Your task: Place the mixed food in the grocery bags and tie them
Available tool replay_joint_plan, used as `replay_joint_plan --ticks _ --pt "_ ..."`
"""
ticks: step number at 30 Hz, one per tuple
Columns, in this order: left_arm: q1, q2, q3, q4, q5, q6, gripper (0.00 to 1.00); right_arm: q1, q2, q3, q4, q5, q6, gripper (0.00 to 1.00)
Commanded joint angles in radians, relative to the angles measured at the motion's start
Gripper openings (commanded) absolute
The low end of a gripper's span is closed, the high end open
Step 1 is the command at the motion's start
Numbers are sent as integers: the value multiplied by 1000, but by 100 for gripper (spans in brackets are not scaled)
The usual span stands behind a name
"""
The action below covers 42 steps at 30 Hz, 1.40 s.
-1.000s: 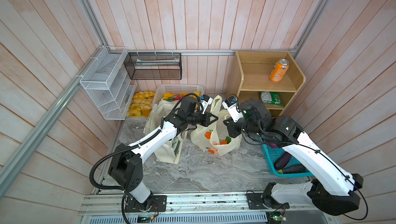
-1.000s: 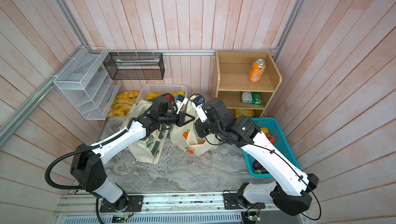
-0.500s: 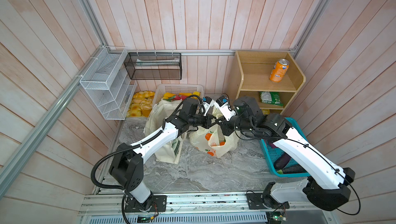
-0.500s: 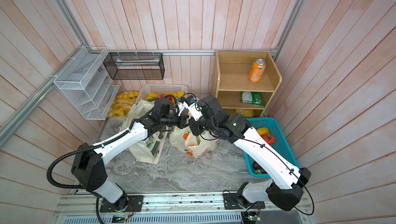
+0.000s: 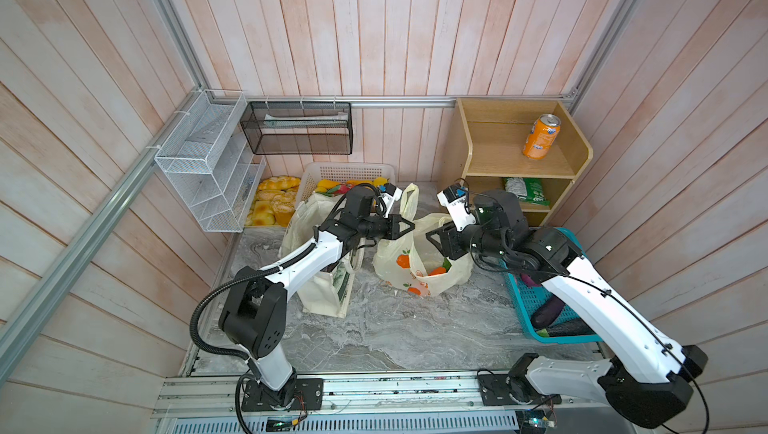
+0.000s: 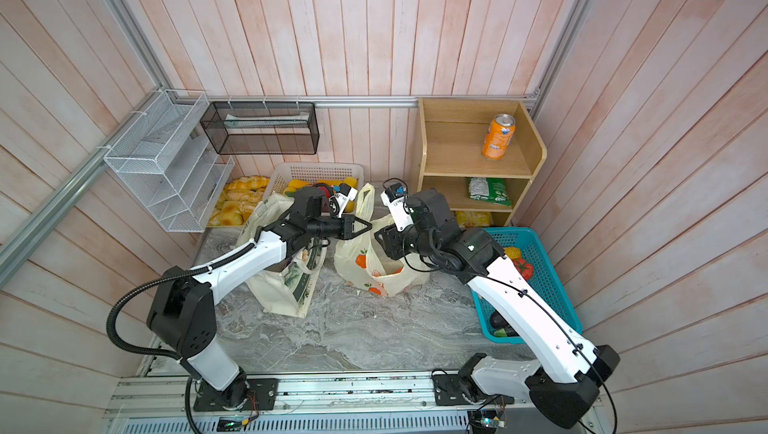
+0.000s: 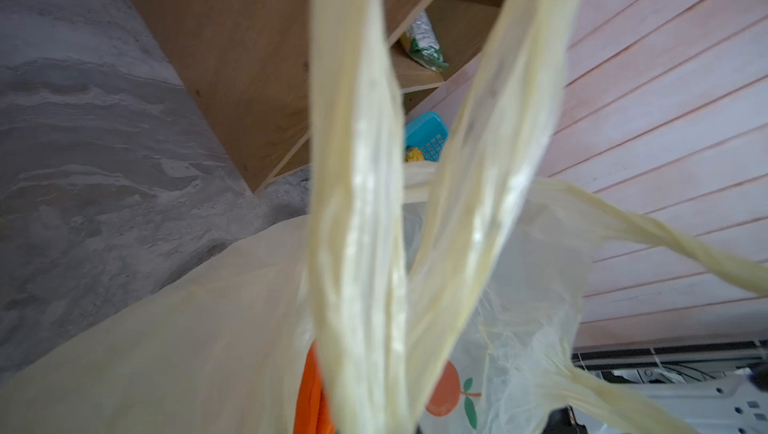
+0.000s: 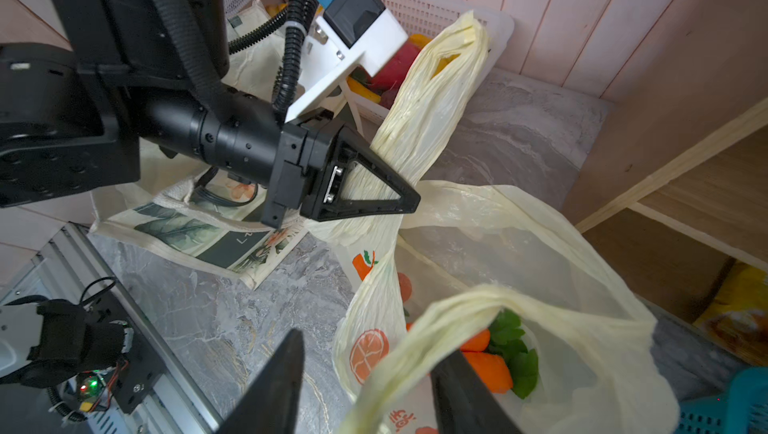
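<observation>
The pale-yellow plastic grocery bag (image 5: pixel 415 263) (image 6: pixel 376 263) printed with oranges stands mid-table. Orange carrots with green tops (image 8: pixel 486 365) lie inside it. My left gripper (image 5: pixel 409 226) (image 6: pixel 368 226) (image 8: pixel 411 203) is shut on one loop handle (image 8: pixel 428 120) (image 7: pixel 357 203), which stands up above the jaws. My right gripper (image 5: pixel 432 236) (image 6: pixel 380 236) (image 8: pixel 370 349) is open just right of it, over the bag's mouth. The other handle (image 8: pixel 478 307) drapes loosely between its fingers. The cream cloth tote (image 5: pixel 324 286) (image 6: pixel 282 286) stands to the left under the left arm.
A wooden shelf (image 5: pixel 482 149) at the back right holds an orange can (image 5: pixel 540 137) and a green packet (image 5: pixel 525 191). A blue basket (image 5: pixel 519 307) of vegetables lies under the right arm. A white basket (image 5: pixel 349 170), bread (image 5: pixel 270 203) and wire racks (image 5: pixel 208 170) line the back left.
My right gripper has opened, let go of its handle and pulled back to the right. The left gripper keeps its grip on the other handle.
</observation>
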Motion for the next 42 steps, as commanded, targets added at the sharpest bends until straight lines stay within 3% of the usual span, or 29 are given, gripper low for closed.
replay_joint_plan --ticks 1,2,3,10,15,19,23,28,35,40,42 --pt "12 36 58 -26 19 6 0 -3 -23 46 12 -15 14 85" --pt "19 43 62 -29 19 8 0 -3 -44 45 23 -19 21 96" --pt "24 49 64 -31 19 8 0 -3 -65 41 36 -27 26 98" --pt "45 72 64 -33 25 12 0 -11 -258 -60 129 -3 92 98" --pt "45 77 71 -25 35 -1 0 -11 -442 -307 241 123 151 97" --pt "46 75 74 -23 37 -4 0 -11 -564 -512 319 140 212 89" --pt "46 73 82 -34 38 3 0 -10 -654 -684 370 139 242 92" --pt "46 75 91 -38 48 2 0 11 -675 -813 427 167 262 98" --pt "49 83 110 -54 51 10 0 65 -602 -879 506 346 245 98" --pt "49 104 138 -71 63 21 0 55 -500 -864 599 543 129 98" --pt "49 116 149 -80 70 27 0 19 -446 -848 653 562 71 98"
